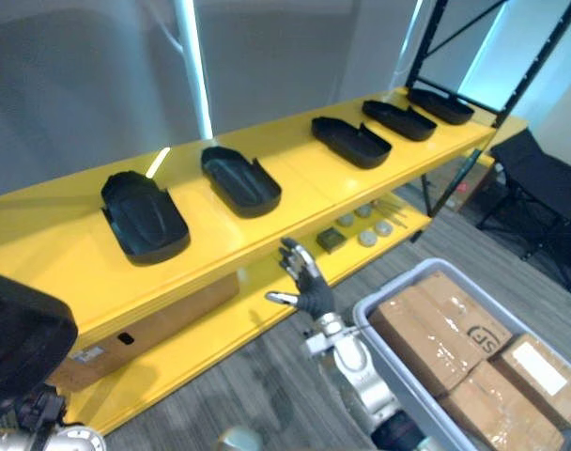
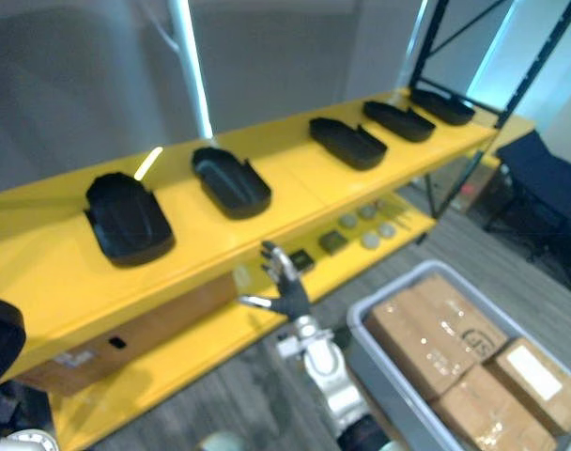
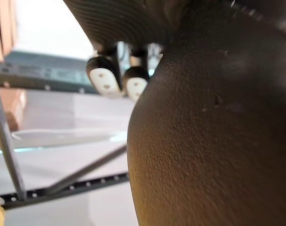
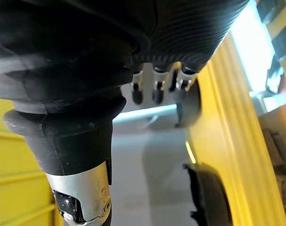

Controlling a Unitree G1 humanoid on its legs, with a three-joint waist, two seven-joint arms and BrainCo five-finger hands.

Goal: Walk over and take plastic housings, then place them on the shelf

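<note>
First, from the left eye: the yellow shelf runs across in front of me, with a row of housings lying hollow side up on its top board, well apart from each other. One more housing hangs at lower left over my left arm, off the shelf and short of its near end. My right hand is raised in front of the shelf edge, fingers spread wide, holding nothing. A grey bin of boxes stands to my right.

From the right eye the scene reads the same. Small parts sit on the lower board, clear of both hands.

At the left wrist, my left hand shows fingers bent back with their pale pads toward the camera, tight beside the housing's dark, grainy wall. I judge they are closed on it.

At the right wrist, the fingers hang straight and loose with the shelf's yellow edge and dark housings past them.

I take the housing to be a thin moulded shell: light, stiff and not fragile, with a matte grain that should not slip much. Its raised rim or side wall looks like the place to hold it, since the broad curved back gives the fingers nothing to close on.
</note>
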